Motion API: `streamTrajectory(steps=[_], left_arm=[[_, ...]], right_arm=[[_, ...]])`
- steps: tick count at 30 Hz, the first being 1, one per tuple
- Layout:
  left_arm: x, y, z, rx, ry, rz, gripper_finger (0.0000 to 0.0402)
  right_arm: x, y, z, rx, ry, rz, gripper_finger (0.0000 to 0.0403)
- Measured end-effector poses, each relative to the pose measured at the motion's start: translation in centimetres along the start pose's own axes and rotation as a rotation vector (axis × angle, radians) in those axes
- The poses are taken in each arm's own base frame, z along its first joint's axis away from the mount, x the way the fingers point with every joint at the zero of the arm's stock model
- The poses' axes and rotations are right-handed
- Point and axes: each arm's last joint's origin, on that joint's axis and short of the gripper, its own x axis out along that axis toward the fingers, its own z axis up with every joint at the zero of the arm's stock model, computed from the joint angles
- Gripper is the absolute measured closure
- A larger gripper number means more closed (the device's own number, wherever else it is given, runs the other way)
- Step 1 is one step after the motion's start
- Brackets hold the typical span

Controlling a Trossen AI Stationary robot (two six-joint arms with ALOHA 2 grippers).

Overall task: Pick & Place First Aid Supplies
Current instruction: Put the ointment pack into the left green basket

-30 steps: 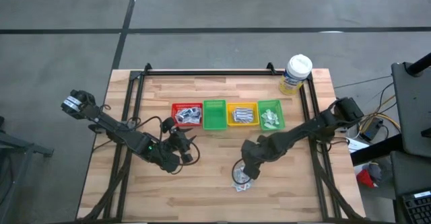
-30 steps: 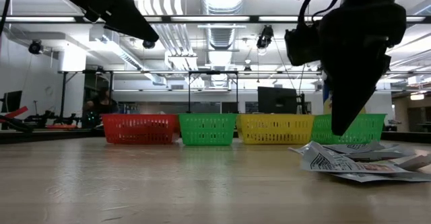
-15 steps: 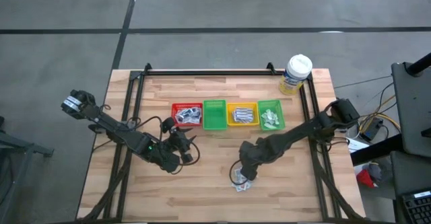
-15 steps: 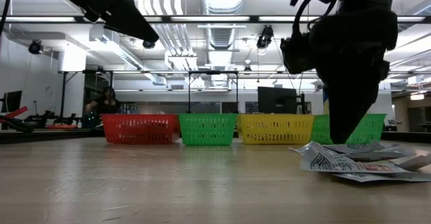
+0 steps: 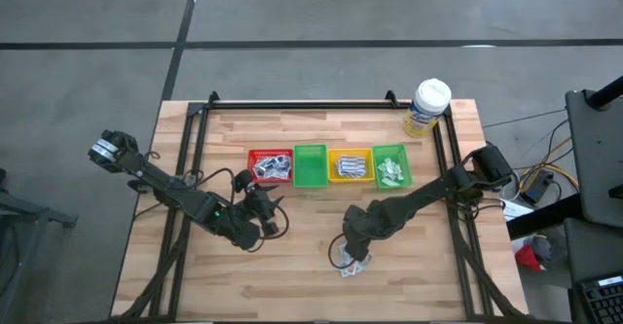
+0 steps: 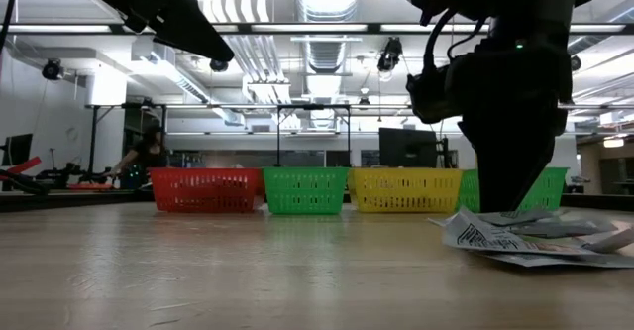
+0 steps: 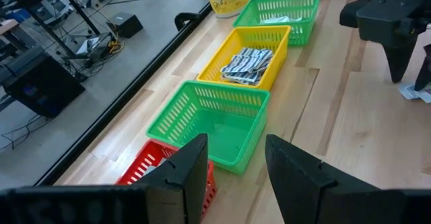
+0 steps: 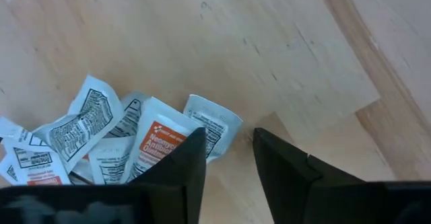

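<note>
Lowered since before, right gripper (image 5: 343,257) fingers (narrowly parted, empty) meet the packets (image 8: 121,140), fanned every way.

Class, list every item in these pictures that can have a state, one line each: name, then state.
Left gripper: open, empty, waiting above the table.
Right gripper: open, down at the loose packets.
Loose packets: heaped on the table, not gripped.
Red bin: holds packets.
Green bin: empty.
Yellow bin: holds packets.
Far green bin: holds packets.
Bottle: upright, capped.
</note>
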Motion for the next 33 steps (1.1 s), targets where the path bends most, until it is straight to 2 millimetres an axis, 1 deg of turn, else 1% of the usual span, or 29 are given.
streamTrajectory(steps=[9, 15, 27, 33], left_arm=[[0.0, 0.0, 0.0, 0.0, 0.0, 0.0, 0.0251], [0.0, 0.0, 0.0, 0.0, 0.0, 0.0, 0.0251], [0.0, 0.0, 0.0, 0.0, 0.0, 0.0, 0.0251], [0.01, -0.01, 0.0, 0.0, 0.0, 0.0, 0.0251]], right_arm=[[-0.02, -0.11, 0.02, -0.011, -0.012, -0.013, 0.035], [-0.08, -0.05, 0.16, -0.026, -0.04, -0.015, 0.0389], [-0.41, -0.13, 0.19, -0.059, -0.068, -0.032, 0.0394], [-0.77, -0.32, 0.51, -0.088, -0.161, -0.106, 0.0395]])
